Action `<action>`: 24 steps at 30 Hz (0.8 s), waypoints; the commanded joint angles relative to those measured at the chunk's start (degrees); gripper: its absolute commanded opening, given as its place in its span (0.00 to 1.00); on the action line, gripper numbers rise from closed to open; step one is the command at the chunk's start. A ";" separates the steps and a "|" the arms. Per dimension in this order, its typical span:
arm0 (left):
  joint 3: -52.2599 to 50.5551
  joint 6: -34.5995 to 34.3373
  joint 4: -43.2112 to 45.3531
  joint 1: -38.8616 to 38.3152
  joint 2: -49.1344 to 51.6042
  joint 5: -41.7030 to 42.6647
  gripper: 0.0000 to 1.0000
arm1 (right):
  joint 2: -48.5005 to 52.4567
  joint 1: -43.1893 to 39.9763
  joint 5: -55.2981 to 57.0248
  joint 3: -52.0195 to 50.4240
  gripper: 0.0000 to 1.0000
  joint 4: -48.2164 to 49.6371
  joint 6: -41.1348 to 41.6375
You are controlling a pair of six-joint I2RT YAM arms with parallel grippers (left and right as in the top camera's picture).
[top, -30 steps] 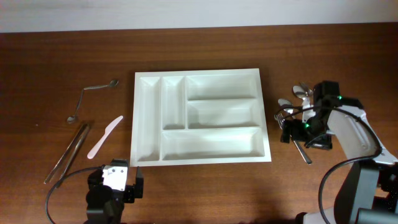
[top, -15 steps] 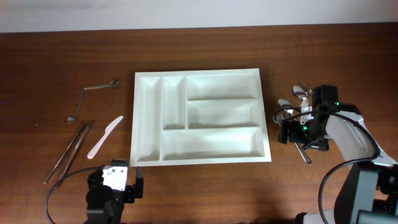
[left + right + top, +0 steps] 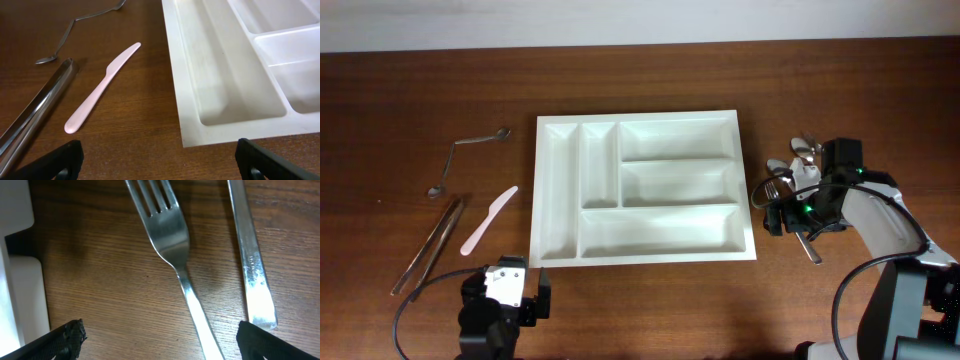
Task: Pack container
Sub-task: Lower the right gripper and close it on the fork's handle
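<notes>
The container is a white cutlery tray (image 3: 660, 230) in the table's middle, with all compartments bare. It also shows in the left wrist view (image 3: 225, 75), and its edge shows in the right wrist view (image 3: 20, 280). My right gripper (image 3: 782, 213) is open just right of the tray, low over a metal fork (image 3: 170, 245) whose handle runs between the fingers (image 3: 160, 342). A second metal handle (image 3: 252, 270) lies beside the fork. My left gripper (image 3: 505, 290) is open and empty near the tray's front left corner, above bare wood (image 3: 160, 160).
A pink plastic knife (image 3: 488, 220), metal tongs (image 3: 428, 245) and a bent spoon (image 3: 465, 160) lie left of the tray. Spoons (image 3: 802, 150) lie in a pile at the right, behind the right gripper.
My right gripper has shifted a little left toward the tray, over the fork. The left arm and the cutlery on the left have not moved.
</notes>
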 commanded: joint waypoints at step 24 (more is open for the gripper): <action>-0.17 0.74 -0.26 -0.20 -0.39 -0.46 0.99 | 12.96 -0.07 -4.09 -0.31 0.94 2.38 -1.70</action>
